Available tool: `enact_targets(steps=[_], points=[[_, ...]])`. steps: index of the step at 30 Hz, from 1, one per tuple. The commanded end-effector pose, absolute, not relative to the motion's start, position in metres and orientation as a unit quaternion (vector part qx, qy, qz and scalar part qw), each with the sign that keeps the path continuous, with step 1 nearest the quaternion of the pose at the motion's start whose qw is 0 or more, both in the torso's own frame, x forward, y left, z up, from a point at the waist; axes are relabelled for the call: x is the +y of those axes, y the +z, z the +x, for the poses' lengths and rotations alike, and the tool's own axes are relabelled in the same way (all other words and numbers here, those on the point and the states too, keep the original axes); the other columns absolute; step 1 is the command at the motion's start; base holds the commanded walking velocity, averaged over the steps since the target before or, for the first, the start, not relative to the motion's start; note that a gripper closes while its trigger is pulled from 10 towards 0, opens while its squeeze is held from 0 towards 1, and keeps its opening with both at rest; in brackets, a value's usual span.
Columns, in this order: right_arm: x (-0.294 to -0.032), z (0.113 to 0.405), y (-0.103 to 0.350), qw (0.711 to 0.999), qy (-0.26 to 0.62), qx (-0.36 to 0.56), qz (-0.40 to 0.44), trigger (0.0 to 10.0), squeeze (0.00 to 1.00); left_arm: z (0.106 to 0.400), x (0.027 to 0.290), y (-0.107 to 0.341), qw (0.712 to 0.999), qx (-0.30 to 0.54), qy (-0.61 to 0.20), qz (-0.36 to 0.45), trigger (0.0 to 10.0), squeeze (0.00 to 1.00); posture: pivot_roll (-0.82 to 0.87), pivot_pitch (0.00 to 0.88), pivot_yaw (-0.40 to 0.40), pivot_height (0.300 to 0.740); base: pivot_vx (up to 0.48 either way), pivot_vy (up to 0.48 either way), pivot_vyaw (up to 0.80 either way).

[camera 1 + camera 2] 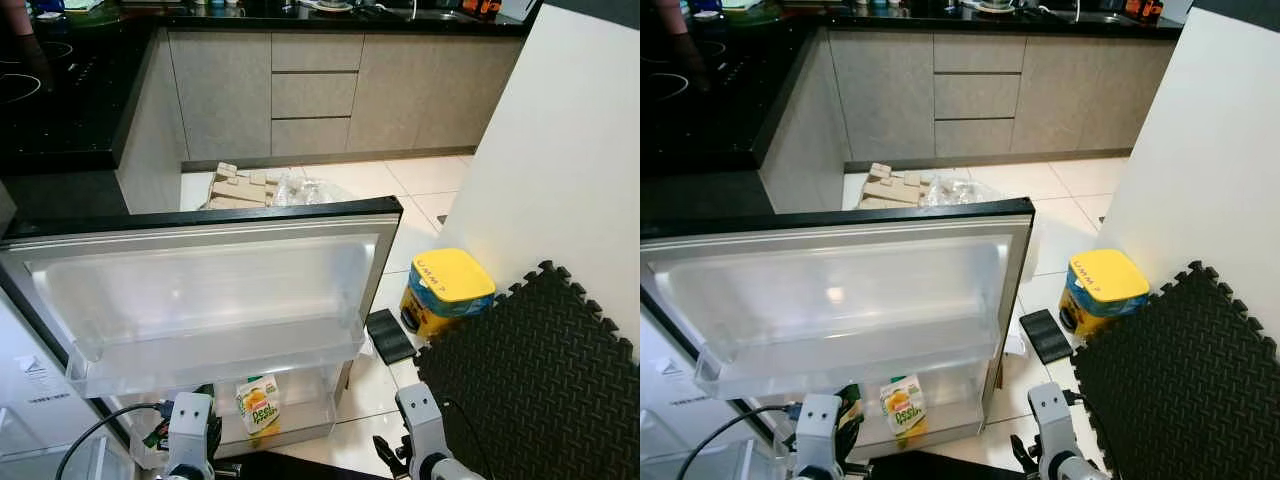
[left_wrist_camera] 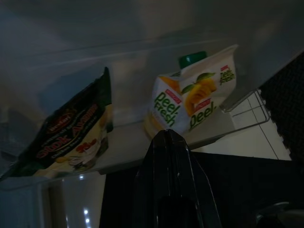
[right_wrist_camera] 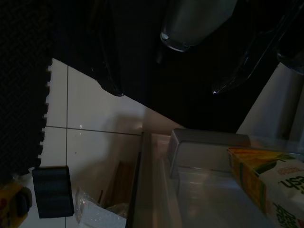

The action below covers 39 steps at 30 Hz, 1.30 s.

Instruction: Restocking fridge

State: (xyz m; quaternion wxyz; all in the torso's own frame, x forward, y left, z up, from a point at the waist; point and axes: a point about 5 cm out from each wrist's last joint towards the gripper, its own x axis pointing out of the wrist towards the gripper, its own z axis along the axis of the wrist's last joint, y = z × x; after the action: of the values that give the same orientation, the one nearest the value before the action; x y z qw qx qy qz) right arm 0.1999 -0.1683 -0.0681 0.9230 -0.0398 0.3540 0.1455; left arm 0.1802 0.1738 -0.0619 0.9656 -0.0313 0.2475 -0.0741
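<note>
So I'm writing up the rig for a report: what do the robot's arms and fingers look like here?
Both arms are silver-white with rounded, blocky wrist housings: left arm, right arm. A black cable loops to the left wrist. The left gripper has long, glossy black fingers tapering to a point.

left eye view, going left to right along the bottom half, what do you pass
left gripper → Peel Fresh juice carton in the fridge door's lower shelf → flat black pad on the tiles → yellow-lidded tub → black foam mat
</note>
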Motion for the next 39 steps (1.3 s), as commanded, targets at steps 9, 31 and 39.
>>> enact_targets(steps=[9, 31, 39], points=[[-0.1715, 0.1994, -0.0685, 0.922, 0.142, 0.359, -0.041, 10.0, 0.0, 0.1745, 0.1698, -0.0656, 0.962, 0.258, -0.077, -0.033, 10.0, 0.0, -0.07, 0.015, -0.086, 0.713, 0.0, -0.342, 0.0], [-0.1701, 0.1994, -0.0686, 0.921, 0.144, 0.358, -0.043, 10.0, 0.0, 0.1737, 0.1722, -0.0672, 0.961, 0.266, -0.062, -0.046, 10.0, 0.0, -0.07, 0.023, -0.085, 0.713, 0.0, -0.299, 0.0], [-0.1684, 0.2014, -0.0678, 0.922, 0.145, 0.357, -0.043, 10.0, 0.0, 0.1736, 0.1739, -0.0674, 0.961, 0.267, -0.056, -0.05, 10.0, 0.0, -0.07, 0.025, -0.085, 0.713, 0.0, 0.0, 0.0]])
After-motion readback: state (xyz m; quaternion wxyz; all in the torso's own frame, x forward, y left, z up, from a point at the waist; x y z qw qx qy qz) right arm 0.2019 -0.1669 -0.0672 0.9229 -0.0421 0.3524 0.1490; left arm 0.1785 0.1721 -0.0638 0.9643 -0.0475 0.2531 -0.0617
